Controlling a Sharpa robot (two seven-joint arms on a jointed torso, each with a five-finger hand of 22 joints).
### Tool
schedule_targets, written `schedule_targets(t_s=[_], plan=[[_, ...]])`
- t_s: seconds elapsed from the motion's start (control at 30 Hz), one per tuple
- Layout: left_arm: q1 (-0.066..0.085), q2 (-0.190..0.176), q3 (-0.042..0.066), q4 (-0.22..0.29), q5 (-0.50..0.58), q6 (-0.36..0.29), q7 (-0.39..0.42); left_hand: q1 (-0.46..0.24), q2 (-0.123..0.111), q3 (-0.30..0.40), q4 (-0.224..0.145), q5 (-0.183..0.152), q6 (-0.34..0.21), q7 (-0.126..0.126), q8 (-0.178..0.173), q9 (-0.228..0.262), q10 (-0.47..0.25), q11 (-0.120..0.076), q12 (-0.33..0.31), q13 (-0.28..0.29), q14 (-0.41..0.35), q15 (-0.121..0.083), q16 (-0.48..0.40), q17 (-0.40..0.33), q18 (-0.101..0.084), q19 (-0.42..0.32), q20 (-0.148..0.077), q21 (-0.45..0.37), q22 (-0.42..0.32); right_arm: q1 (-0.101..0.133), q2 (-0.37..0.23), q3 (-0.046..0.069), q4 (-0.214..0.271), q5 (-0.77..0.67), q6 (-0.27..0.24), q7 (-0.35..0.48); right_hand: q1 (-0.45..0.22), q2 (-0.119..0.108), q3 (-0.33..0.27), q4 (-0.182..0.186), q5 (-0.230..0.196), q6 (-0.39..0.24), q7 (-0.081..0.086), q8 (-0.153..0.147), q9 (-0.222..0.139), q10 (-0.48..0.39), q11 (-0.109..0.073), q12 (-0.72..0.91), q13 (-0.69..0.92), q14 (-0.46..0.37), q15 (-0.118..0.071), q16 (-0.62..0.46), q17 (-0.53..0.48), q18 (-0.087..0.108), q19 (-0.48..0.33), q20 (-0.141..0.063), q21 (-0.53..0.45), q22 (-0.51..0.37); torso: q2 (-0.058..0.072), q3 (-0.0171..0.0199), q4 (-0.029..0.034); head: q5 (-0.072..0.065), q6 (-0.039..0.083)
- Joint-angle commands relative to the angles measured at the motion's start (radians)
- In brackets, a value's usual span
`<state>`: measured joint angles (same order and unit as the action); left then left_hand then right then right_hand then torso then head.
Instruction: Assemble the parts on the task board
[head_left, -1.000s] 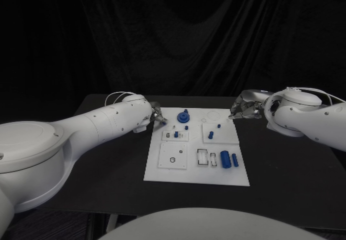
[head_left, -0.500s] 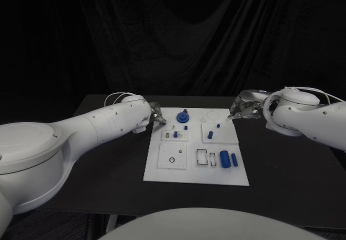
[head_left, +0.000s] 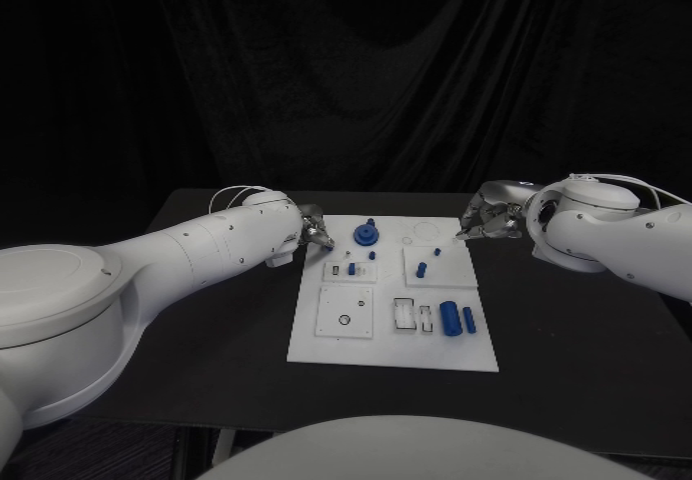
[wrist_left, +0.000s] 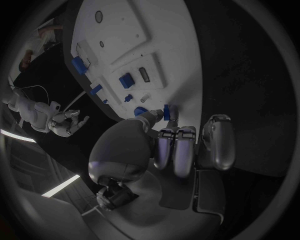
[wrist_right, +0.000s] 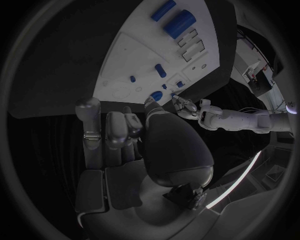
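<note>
1. While the black counter (head_left: 216, 330) carries the white rectangular task board (head_left: 392, 345) at its middle, the two robot hands are seen near the board's far corners, one on each side.
2. The silver left robot hand (head_left: 313, 234) is placed just beside the board's far left corner; in the left wrist view its fingers (wrist_left: 176, 150) are curled in side by side with a small blue piece seen at their tips, most likely held, and its thumb reaches toward the board's edge.
3. The silver right robot hand (head_left: 482, 219) is held just beyond the board's far right corner; in the right wrist view its fingers (wrist_right: 115, 130) are bent inward together and no part is seen in them.
4. A round blue gear-like part (head_left: 366, 236) is seated at the board's far end — close to the left robot hand, though contact cannot be told.
5. A small blue peg (head_left: 421, 269) is found on the raised square further right, and a smaller blue piece (head_left: 352, 268) on the square to its left.
6. Nearer the robot, a thick blue cylinder (head_left: 450, 318) and a slimmer blue cylinder (head_left: 469, 320) are laid side by side — both beside the rectangular slots.
</note>
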<state>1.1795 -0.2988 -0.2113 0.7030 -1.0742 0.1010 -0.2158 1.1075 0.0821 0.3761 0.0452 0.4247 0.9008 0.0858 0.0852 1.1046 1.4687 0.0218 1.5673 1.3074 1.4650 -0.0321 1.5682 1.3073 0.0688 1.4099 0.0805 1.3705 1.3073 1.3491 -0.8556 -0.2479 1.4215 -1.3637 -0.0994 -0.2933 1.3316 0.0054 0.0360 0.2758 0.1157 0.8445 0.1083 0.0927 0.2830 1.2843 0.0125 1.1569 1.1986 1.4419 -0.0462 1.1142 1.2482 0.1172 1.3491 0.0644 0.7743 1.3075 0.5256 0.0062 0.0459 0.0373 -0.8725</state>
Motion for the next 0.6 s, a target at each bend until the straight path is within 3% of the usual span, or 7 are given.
schedule_targets(t_s=[0.03, 0.23, 0.53, 0.6], plan=[[-0.002, -0.008, 0.001, 0.020, 0.002, -0.034, 0.040, -0.016, -0.008, 0.016, -0.007, 0.005, 0.016, 0.000, 0.013, 0.010, 0.102, -0.010, 0.004, 0.263, 0.106, -0.007, 0.003, 0.263, 0.000, 0.001, -0.007, -0.004, 0.097, -0.002, -0.001, 0.001, -0.001, 0.017, 0.017, -0.022, 0.004, 0.009, 0.002, -0.004, 0.006, 0.006, -0.002, -0.002, -0.002, -0.011, 0.001, -0.006, -0.003, -0.007, 0.000, -0.005, -0.002, 0.013, -0.008, 0.000, -0.008, 0.084, 0.000, 0.0001, 0.0006, 0.000, 0.000], [-0.002, -0.045, 0.001, 0.088, 0.002, -0.098, 0.043, -0.036, -0.028, 0.051, -0.029, 0.003, 0.046, -0.013, 0.036, 0.039, 0.102, -0.021, 0.004, 0.263, 0.106, -0.017, 0.003, 0.263, -0.004, 0.012, -0.016, 0.006, 0.109, -0.002, -0.007, 0.001, 0.000, 0.020, 0.022, -0.025, 0.005, 0.009, 0.003, -0.006, 0.007, 0.008, -0.003, -0.001, -0.001, -0.012, 0.001, -0.008, -0.003, -0.008, 0.000, -0.007, -0.003, 0.013, -0.010, 0.000, -0.012, 0.083, 0.000, 0.0003, 0.0010, 0.000, 0.000], [0.002, -0.161, 0.001, 0.272, 0.002, -0.165, 0.002, -0.058, -0.054, 0.108, -0.066, 0.009, 0.096, -0.034, 0.074, 0.086, 0.102, -0.040, 0.004, 0.263, 0.106, -0.033, 0.003, 0.263, -0.008, 0.023, -0.032, 0.015, 0.122, -0.002, -0.025, 0.000, 0.005, 0.022, 0.028, -0.031, 0.006, 0.009, 0.003, -0.006, 0.008, 0.010, -0.003, 0.000, -0.001, -0.017, 0.001, -0.015, -0.009, -0.011, 0.000, -0.013, -0.007, 0.014, -0.011, 0.001, -0.019, 0.082, 0.000, 0.0002, 0.0010, -0.002, 0.000], [0.003, -0.186, 0.001, 0.310, 0.002, -0.168, -0.015, -0.050, -0.066, 0.134, -0.092, 0.009, 0.102, -0.037, 0.080, 0.097, 0.102, -0.044, 0.004, 0.263, 0.106, -0.038, 0.003, 0.263, -0.008, 0.022, -0.036, 0.012, 0.121, -0.002, -0.028, 0.000, 0.005, 0.022, 0.029, -0.033, 0.007, 0.009, 0.003, -0.007, 0.009, 0.011, -0.003, 0.000, -0.001, -0.019, 0.000, -0.017, -0.011, -0.011, 0.001, -0.015, -0.009, 0.015, -0.013, 0.001, -0.023, 0.081, 0.000, 0.0007, 0.0019, -0.002, 0.000]])
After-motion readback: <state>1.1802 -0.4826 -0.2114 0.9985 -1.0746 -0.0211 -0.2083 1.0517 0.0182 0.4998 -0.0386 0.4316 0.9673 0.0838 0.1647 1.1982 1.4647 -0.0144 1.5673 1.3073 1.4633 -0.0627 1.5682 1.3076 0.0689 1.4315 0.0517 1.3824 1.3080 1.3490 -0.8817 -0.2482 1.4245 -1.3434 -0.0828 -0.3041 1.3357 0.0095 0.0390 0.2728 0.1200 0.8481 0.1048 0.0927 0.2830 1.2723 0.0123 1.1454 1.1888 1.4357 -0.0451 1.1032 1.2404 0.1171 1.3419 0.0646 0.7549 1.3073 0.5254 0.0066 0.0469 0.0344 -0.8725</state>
